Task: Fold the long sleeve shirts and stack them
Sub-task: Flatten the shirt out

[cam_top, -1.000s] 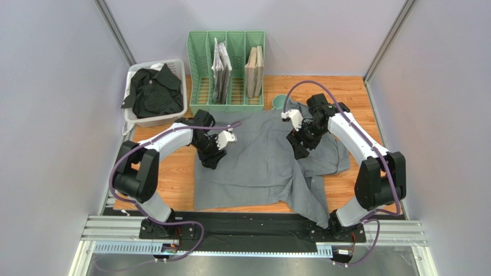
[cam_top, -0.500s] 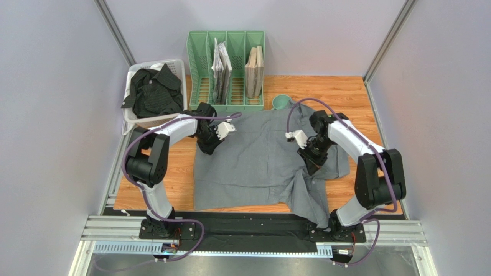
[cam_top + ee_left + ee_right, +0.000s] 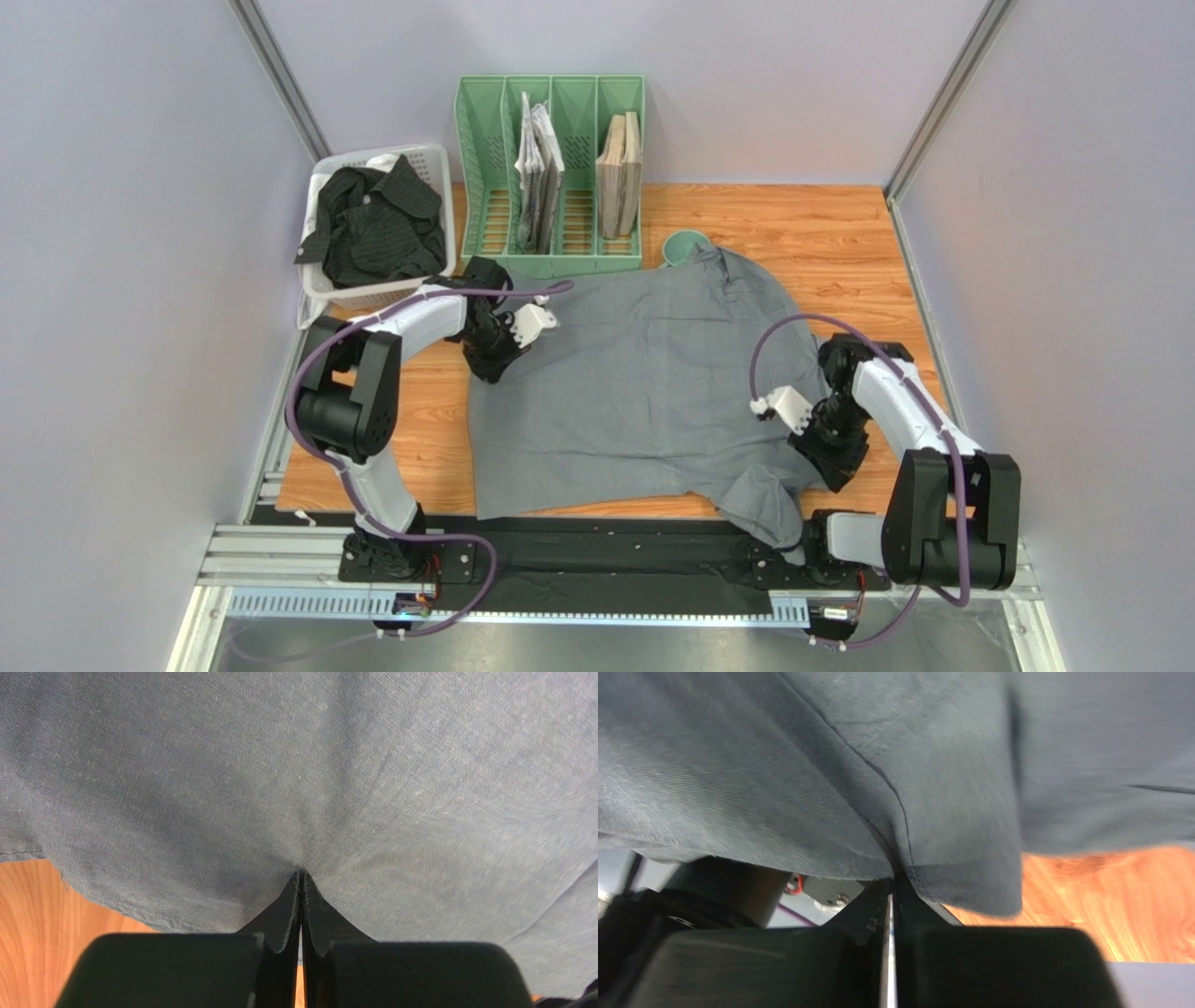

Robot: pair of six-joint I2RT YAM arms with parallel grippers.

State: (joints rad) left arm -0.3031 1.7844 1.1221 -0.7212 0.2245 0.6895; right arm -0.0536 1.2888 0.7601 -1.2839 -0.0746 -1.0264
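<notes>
Gripping the grey shirt (image 3: 638, 378) at two edges, pulling it outward to spread it flat.
Spread over the middle of the table (image 3: 842, 238), with the black shirt (image 3: 368, 224) heaped in the basket (image 3: 368, 296) at far left. Pinched tight at its far-left edge by the left claw (image 3: 300, 882) and at a near-right fold by the right claw (image 3: 892, 885). Best to pull both sides evenly and draw the cloth out flat. Left arm (image 3: 407, 322) stretched far and hooked inward, right arm (image 3: 898, 399) tucked low at near right.

Grey shirt (image 3: 631, 378): fine-woven matt cloth, soft creases. Black shirt (image 3: 368, 224): matt cloth, faint stripes. Worktop (image 3: 828, 231): smooth orange wood grain. Rack (image 3: 484, 154): green matt plastic. Basket (image 3: 446, 175): white plastic. Jaws: matt black.
</notes>
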